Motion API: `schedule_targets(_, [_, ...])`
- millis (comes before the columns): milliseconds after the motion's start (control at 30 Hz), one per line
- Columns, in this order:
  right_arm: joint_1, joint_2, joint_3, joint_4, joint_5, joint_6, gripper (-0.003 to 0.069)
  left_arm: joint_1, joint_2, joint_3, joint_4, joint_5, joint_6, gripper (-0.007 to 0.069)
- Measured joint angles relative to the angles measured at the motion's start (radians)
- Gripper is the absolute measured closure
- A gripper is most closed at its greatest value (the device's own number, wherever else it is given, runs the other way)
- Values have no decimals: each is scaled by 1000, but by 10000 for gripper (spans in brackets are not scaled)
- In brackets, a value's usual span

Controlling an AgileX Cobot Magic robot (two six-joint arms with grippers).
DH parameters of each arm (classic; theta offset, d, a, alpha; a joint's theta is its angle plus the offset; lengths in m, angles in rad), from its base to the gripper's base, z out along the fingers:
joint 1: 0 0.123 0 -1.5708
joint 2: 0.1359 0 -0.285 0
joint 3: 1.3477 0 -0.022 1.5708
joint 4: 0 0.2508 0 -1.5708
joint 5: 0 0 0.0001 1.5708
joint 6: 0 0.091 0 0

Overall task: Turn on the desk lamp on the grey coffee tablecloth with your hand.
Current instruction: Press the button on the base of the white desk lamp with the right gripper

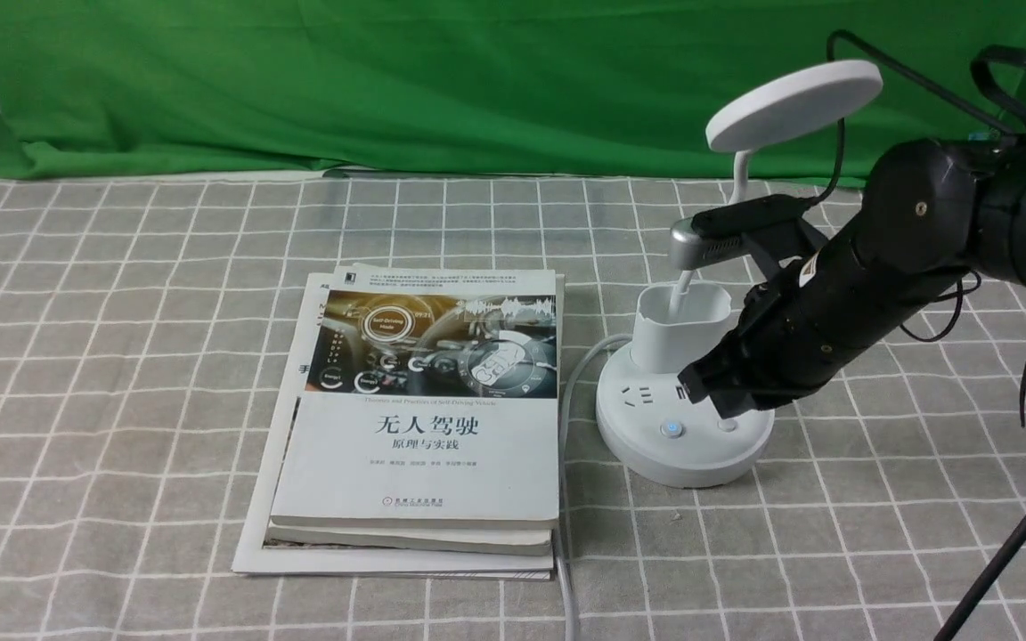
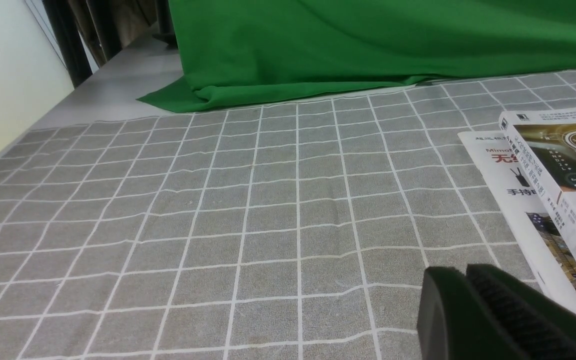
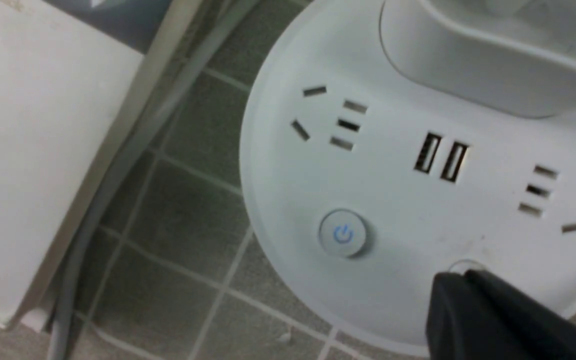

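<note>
Right of frame, the clenched right hand (image 1: 720, 393) sits over the front edge of the desk lamp (image 1: 655, 450); the grey coffee tablecloth (image 1: 112, 356) spreads wide left of the books (image 1: 424, 454).

White lamp (image 1: 680, 331), blue symbol on one button (image 1: 672, 428), on grey-brown tablecloth (image 1: 103, 374) w/ thin white grid. Left of lamp: books (image 1: 424, 450), top cover white w/ dark-and-gold photo, black lettering. Behind lamp: plain green backdrop (image 1: 388, 80). Over lamp's base: black robot hand (image 1: 716, 385).
</note>
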Motion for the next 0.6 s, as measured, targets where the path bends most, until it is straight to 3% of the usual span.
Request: schedule_targets(600, [-5,19,-7,4,12,10,626,0,0,0,0,0,1,606])
